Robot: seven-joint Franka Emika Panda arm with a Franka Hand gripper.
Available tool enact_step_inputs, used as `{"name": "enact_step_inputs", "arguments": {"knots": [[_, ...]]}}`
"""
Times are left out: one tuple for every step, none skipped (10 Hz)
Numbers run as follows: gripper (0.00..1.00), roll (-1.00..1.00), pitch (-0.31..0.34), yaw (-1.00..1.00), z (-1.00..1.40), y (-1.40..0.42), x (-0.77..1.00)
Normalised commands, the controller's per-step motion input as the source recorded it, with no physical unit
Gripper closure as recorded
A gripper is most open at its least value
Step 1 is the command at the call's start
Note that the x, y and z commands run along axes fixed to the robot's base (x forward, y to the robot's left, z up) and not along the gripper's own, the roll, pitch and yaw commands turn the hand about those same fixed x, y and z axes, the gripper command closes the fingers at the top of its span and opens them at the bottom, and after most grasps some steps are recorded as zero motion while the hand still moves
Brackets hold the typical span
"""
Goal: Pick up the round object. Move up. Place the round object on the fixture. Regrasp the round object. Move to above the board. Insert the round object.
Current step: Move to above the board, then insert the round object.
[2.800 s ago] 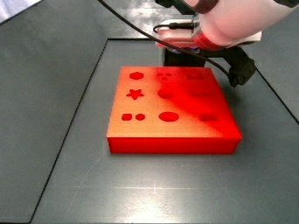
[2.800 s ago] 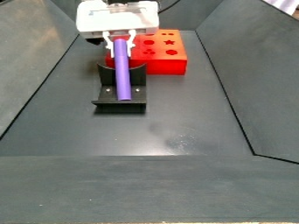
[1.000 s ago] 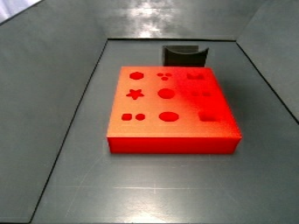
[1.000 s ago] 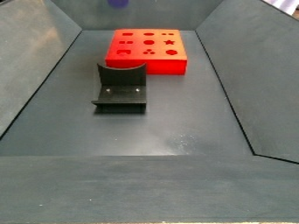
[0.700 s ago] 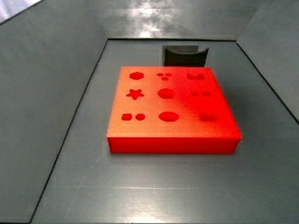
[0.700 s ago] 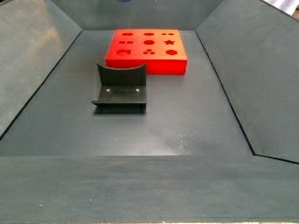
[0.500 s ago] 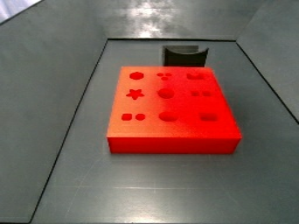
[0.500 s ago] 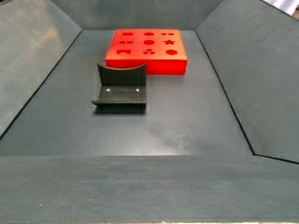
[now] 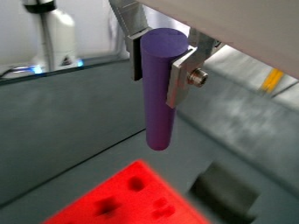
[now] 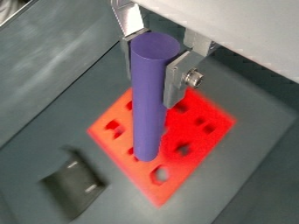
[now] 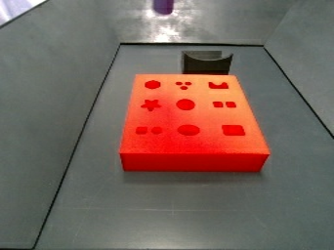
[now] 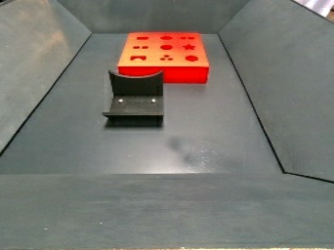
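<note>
In both wrist views my gripper is shut on the upper end of the round object, a smooth purple peg hanging straight down between the silver fingers. It hangs high above the red board. In a side view only the peg's lower tip shows at the top edge, over the far end of the board. The black fixture stands beside the board with nothing in its notch. The board lies at the far end of the floor.
Dark sloping walls ring the grey floor. The fixture sits close to one short end of the board. Another white robot arm stands outside the bin.
The gripper has lifted the peg off the fixture and out of one side view. The peg's tip now shows above the board's far end, and the shadow on the board has shifted.
</note>
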Motion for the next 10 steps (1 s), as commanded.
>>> {"name": "enact_step_inputs", "arguments": {"knots": [[1.0,-1.0,-0.073,-0.12,0.0,-0.26,-0.26],[1.0,-0.86,-0.048,-0.1,0.01,-0.11,-0.14],[1.0,-0.63,-0.038,-0.07,0.0,-0.07,-0.1],[1.0,-0.44,-0.032,-0.04,0.0,-0.04,-0.07],[1.0,-0.29,-0.029,-0.03,0.0,-0.02,-0.05],[1.0,0.0,0.0,0.0,-0.06,0.0,0.0],[1.0,0.03,0.0,-0.08,-0.12,0.06,0.01],[1.0,0.0,0.0,-0.1,-0.43,0.16,0.17],[1.0,-0.17,-0.02,-0.15,-0.65,0.16,0.13],[1.0,-0.24,-0.05,-0.21,-0.62,0.17,0.11]]}}
